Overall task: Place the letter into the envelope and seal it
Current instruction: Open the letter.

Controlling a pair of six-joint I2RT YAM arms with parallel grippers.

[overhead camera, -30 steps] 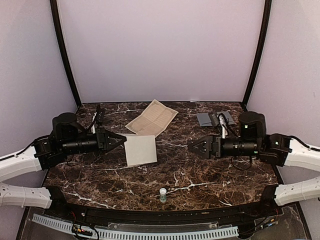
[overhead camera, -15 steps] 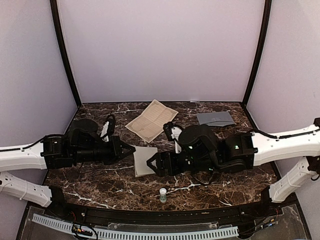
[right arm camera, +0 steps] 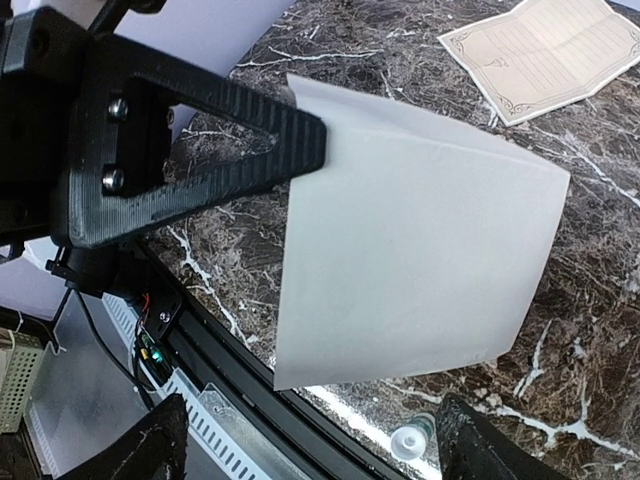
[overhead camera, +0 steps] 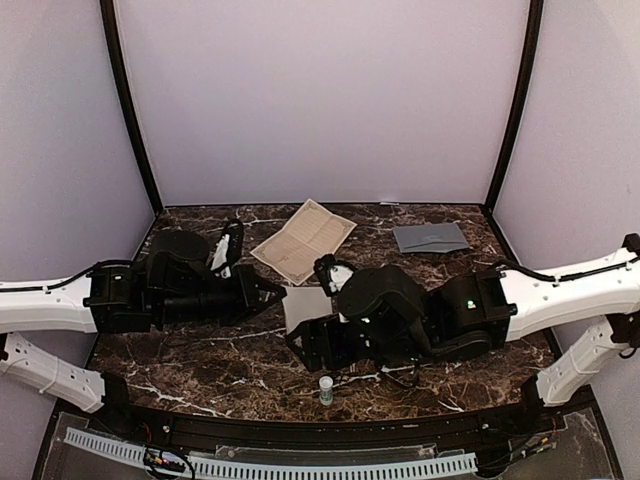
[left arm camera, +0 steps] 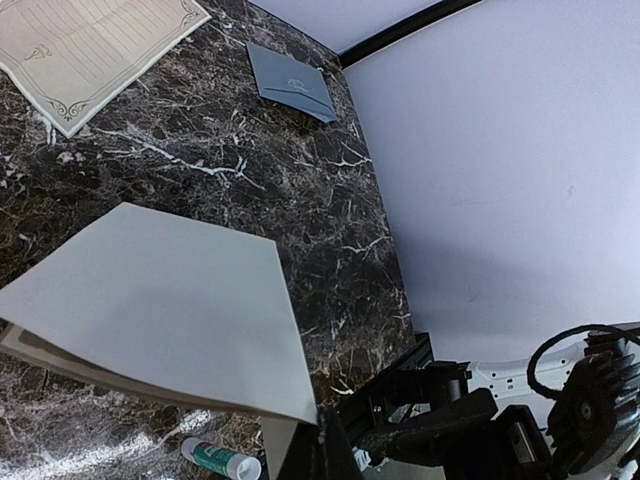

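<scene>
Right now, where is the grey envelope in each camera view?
Top view: envelope, right of centre, far side.
Left wrist: envelope, top middle, right of the tan printed sheet.
Right wrist: not in it.
Shared landmark: tan printed sheet, in all three.

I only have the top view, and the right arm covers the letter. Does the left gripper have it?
Observer: Yes. The right wrist view shows the left gripper shut on the letter's edge.
Operator: And the other one?
Observer: The right gripper is open, holding nothing; the letter hangs just ahead of it.
Operator: Is the letter folded?
Observer: Yes. The left wrist view shows two layers along its lower edge.
</scene>
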